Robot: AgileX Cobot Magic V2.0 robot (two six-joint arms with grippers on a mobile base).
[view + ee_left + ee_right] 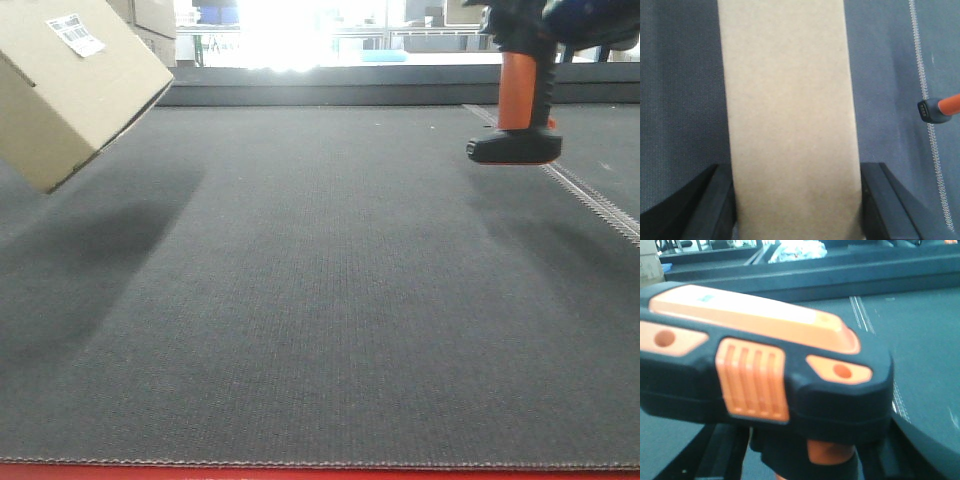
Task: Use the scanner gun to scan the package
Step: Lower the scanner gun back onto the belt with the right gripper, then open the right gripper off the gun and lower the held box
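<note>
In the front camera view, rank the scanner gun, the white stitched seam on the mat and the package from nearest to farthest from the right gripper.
1. Scanner gun: held in the right gripper, upper right.
2. White stitched seam: on the mat below the gun's foot, right side.
3. Package: lifted at the far left edge.

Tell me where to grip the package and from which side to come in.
Grip the package across its two flat parallel sides, as the left gripper does, coming from a plain face; that leaves the white label uncovered for the scanner gun.
</note>
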